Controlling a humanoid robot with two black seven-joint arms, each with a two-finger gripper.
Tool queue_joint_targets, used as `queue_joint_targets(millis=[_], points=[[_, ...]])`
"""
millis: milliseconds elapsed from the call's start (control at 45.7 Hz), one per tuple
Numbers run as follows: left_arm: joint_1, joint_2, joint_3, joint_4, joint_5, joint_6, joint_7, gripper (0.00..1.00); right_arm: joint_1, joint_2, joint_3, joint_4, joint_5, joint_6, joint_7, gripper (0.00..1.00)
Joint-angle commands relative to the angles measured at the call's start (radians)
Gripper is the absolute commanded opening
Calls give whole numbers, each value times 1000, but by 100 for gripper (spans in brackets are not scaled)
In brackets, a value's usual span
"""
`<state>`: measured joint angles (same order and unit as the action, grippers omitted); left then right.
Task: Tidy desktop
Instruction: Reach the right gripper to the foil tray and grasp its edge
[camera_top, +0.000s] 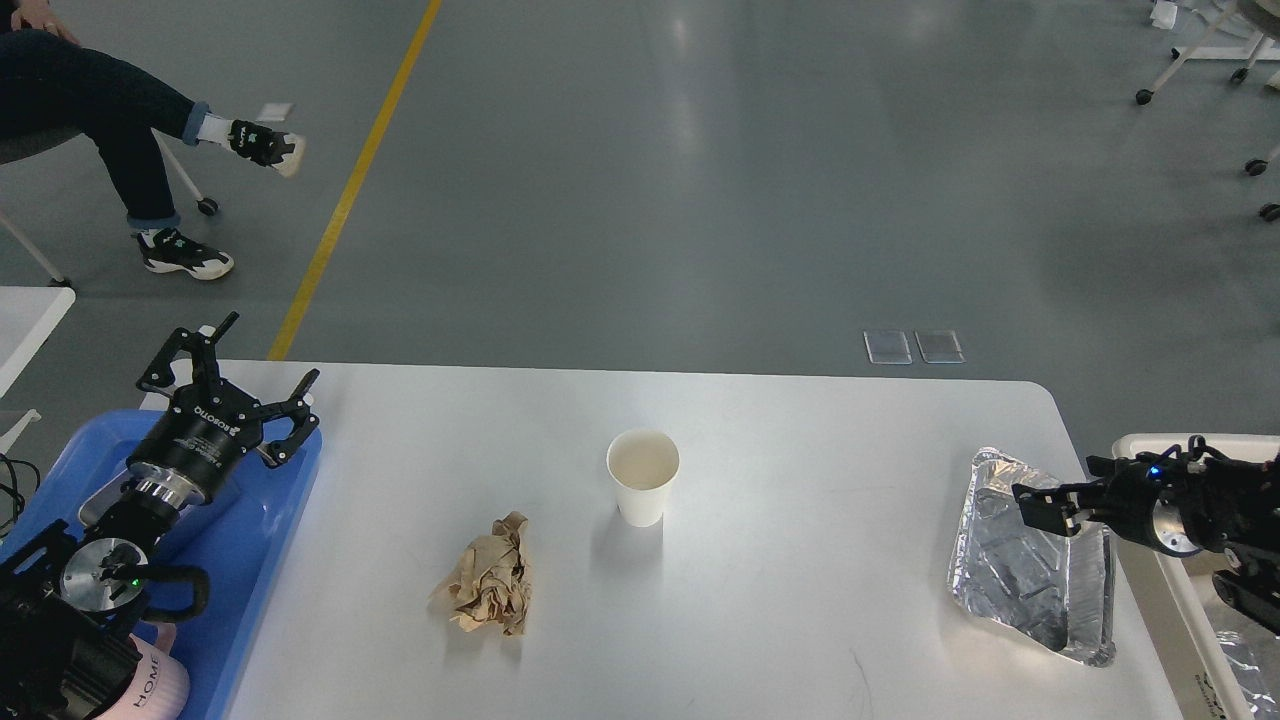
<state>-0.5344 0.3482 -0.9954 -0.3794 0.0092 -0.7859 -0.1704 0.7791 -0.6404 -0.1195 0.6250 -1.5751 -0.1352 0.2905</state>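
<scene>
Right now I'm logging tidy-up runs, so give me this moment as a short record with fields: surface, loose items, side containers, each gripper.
surface: desktop, white
loose items: paper cup upright at centre; crumpled brown paper near it; foil tray at right
side containers: blue tray left; beige bin right
left gripper: open, over blue tray's far end
right gripper: over foil tray, finger state unclear

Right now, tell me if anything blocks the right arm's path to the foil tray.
Nothing visible does. The right gripper hangs over the foil tray's far-right part, and the desktop around it is bare; the paper cup stands well left.
</scene>
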Motion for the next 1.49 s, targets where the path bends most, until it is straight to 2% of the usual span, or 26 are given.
queue_joint_targets(millis=[0, 197, 350, 635, 854, 1467], points=[[4, 0, 0, 0, 0, -1, 0, 97, 12, 42, -83, -66, 0, -44, 15, 100], [14, 0, -2, 0, 0, -1, -1, 97, 19, 131, -216, -212, 4, -130, 58, 100], [20, 0, -3, 0, 0, -1, -1, 97, 14, 160, -227, -258, 6, -132, 79, 100], [30, 0, -5, 0, 0, -1, -1, 97, 16, 188, -282, -304, 7, -133, 81, 100], [42, 0, -8, 0, 0, -1, -1, 97, 0, 257, -284, -430, 10, -133, 134, 100], [45, 0, -6, 0, 0, -18, -1, 97, -9, 288, -284, -441, 17, -135, 136, 100]])
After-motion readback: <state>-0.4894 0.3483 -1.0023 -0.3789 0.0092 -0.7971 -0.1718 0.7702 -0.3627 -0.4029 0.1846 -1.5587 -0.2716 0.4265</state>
